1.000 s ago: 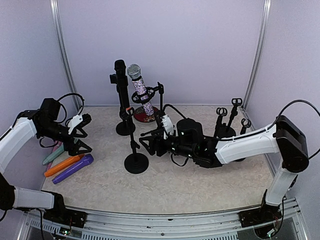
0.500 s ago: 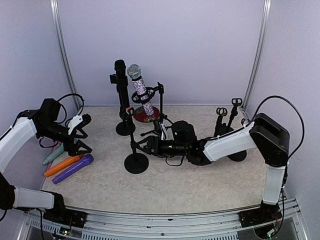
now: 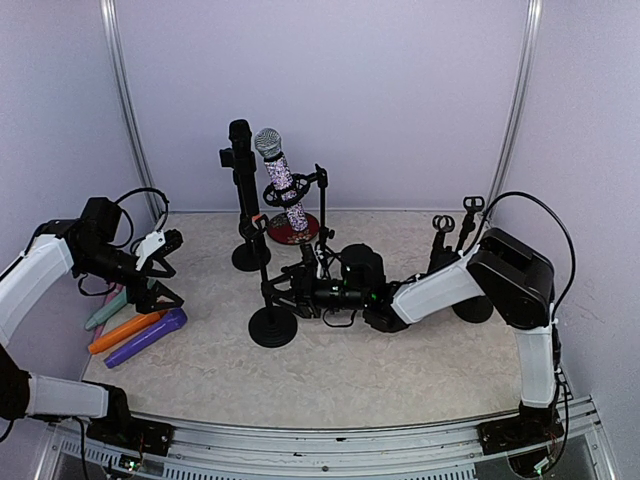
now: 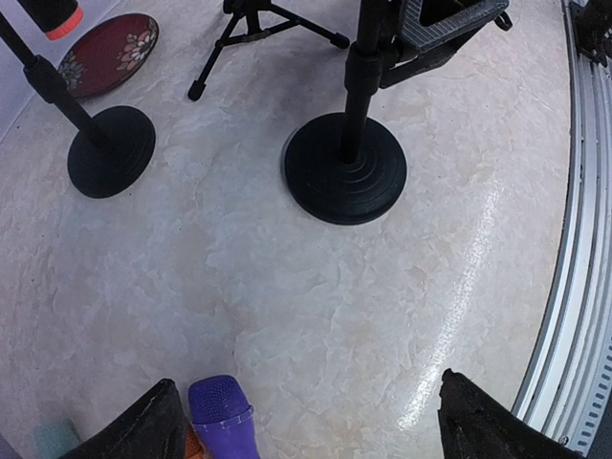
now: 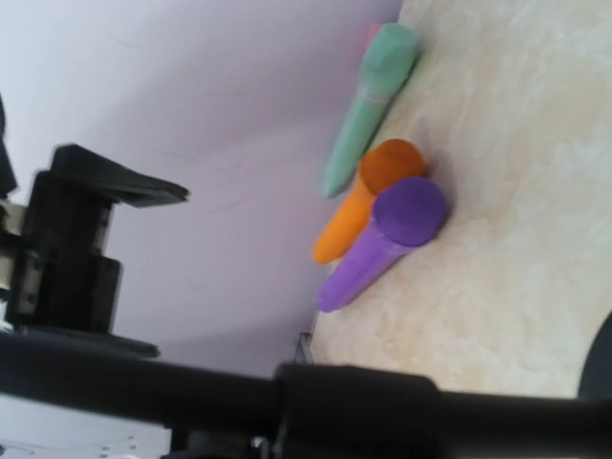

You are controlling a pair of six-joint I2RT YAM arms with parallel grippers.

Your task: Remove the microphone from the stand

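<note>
1. Far left: the left gripper hangs above the table, jaws wide apart and empty. In the left wrist view its fingertips frame tabletop and the purple microphone's head.
2. Just below it, three microphones lie side by side: green, orange and purple.
3. Back centre: the black microphone stands upright on a round-based stand. Just right of it, the sparkly microphone with a silver head sits tilted in the holder of a red-based stand. I see both seated, with neither gripper on them.
4. In front of these, the front stand blocks the way. The right gripper is at its pole, arm stretched low across the table. I cannot tell whether the jaws are pressing the pole.
5. A thin tripod stand stands close behind that gripper.
6. Far right: several bare stands cluster behind the right arm.
</note>
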